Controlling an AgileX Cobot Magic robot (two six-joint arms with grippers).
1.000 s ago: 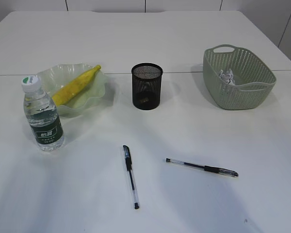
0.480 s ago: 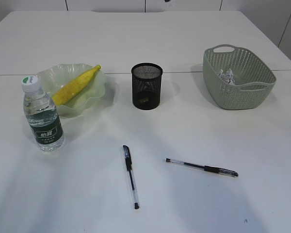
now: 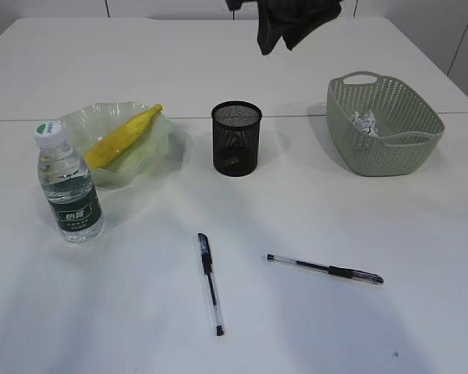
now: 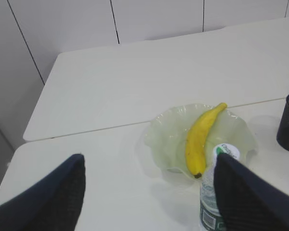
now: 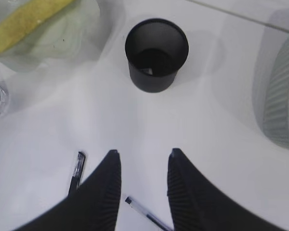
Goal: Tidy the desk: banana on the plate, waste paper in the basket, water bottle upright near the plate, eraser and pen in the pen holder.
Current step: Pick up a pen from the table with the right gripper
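Two clear pens with black caps lie flat on desk (image 3: pixel 421 234): left pen (image 3: pixel 209 282) at 6 o'clock of mesh holder (image 3: pixel 236 138), right pen (image 3: pixel 325 269) at 5 o'clock. Left gripper (image 4: pixel 149 187) wide open, empty. Right gripper (image 5: pixel 143 159) partly open, empty.

An office or lab room: plain white desks (image 3: pixel 312 195) pushed edge to edge, white panelled walls (image 4: pixel 62 24), a mesh pen holder (image 3: pixel 236 138), loose pens (image 3: pixel 209 282).
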